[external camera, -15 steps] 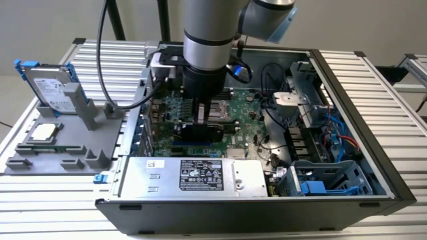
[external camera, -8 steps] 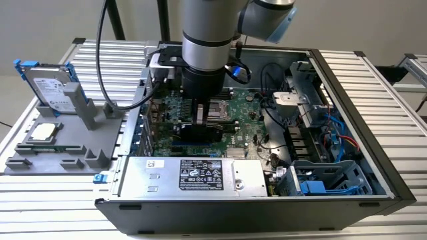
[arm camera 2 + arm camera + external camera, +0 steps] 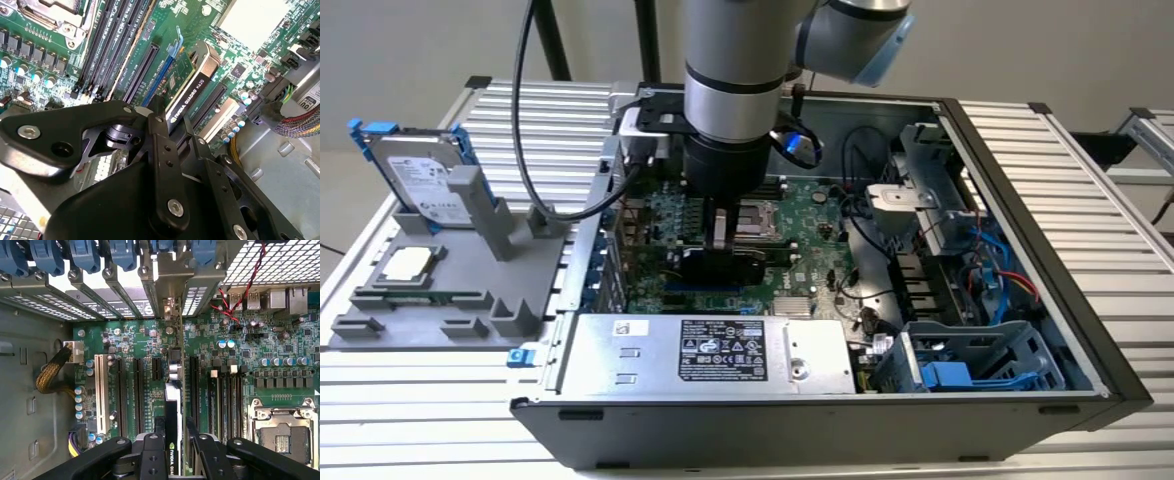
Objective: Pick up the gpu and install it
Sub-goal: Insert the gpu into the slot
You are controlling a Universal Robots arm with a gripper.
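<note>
The gpu [image 3: 192,82], a green card with a black shroud, stands on edge over the motherboard [image 3: 125,340] inside the open computer case [image 3: 1014,200]. My gripper [image 3: 172,122] is shut on it, one black finger on each face. In the first wrist view the gpu [image 3: 173,400] runs edge-on between two long black expansion slots, with its bracket end toward the case's rear slot covers and the gripper [image 3: 173,427] around its near end. In the exterior view the gripper [image 3: 720,240] reaches straight down into the case with the gpu [image 3: 720,266] below it. I cannot tell whether the card's edge is seated in a slot.
A silver hard drive [image 3: 414,175] with blue rails leans on a grey fixture [image 3: 440,300] at the exterior view's left. The power supply [image 3: 707,350] fills the case's front left part. The CPU socket [image 3: 280,435], RAM slots [image 3: 112,35] and cable bundles [image 3: 300,122] crowd the gpu.
</note>
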